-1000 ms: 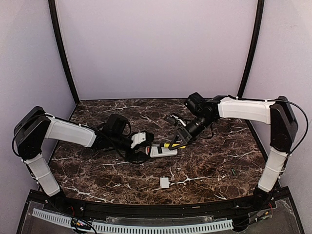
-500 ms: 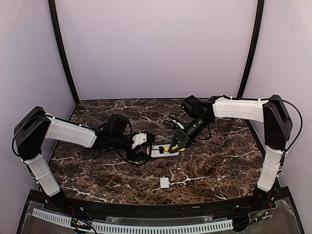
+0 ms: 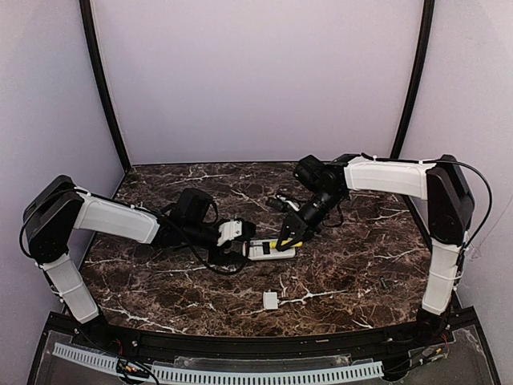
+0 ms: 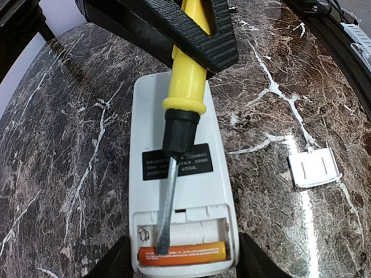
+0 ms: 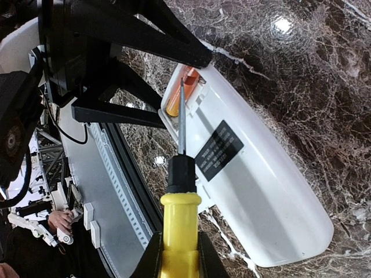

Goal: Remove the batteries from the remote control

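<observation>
Left wrist view: the remote control (image 4: 179,191) lies back-up on the dark marble worktop (image 4: 58,145), its battery compartment uncovered at the 6 o'clock end. One orange battery (image 4: 182,253) lies crosswise in the slot nearest that end. The left fingers (image 4: 116,263) press on the remote's two long edges at the compartment, gripping it. From 12 o'clock a yellow-handled screwdriver (image 4: 185,87) slants down over the remote's dark label, and its blade tip sits at the battery's 9 o'clock end. The ridged right fingers (image 4: 203,35) are closed around the yellow handle. A small white cover piece (image 4: 315,168) lies flat on the worktop at 3 o'clock of the remote, apart from it.

In the top external view the remote sits near the worktop's centre. The left arm reaches it from 9 o'clock, the right arm from 2 o'clock, and the cover piece lies at 6 o'clock of the remote, well apart.

In the right wrist view the blade runs up into the compartment beside the orange battery.
</observation>
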Motion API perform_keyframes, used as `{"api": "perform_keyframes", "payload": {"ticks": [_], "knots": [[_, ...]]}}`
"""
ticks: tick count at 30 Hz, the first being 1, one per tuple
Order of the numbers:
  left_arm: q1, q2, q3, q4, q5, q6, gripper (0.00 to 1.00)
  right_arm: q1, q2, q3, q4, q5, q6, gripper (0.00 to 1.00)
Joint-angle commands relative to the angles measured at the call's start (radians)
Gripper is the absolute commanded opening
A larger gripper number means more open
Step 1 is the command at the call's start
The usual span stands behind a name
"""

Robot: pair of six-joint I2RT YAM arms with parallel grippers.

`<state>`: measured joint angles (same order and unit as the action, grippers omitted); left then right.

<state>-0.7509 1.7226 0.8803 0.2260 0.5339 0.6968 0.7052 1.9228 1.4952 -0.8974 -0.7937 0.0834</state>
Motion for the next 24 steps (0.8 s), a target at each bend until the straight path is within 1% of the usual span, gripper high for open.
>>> {"api": "perform_keyframes", "payload": {"ticks": [1, 9, 24], "knots": [[-0.007, -0.002, -0.008, 0.012, 0.007, 0.014, 0.37, 0.013, 0.029, 0.045, -0.042, 0.038, -0.004, 0.0], [-0.007, 0.005, -0.003, -0.001, -0.008, 0.025, 0.36, 0.028, 0.058, 0.076, -0.075, 0.084, -0.007, 0.0], [-0.006, 0.02, -0.001, -0.002, -0.016, 0.03, 0.35, 0.039, 0.053, 0.085, -0.094, 0.106, 0.002, 0.0]]}}
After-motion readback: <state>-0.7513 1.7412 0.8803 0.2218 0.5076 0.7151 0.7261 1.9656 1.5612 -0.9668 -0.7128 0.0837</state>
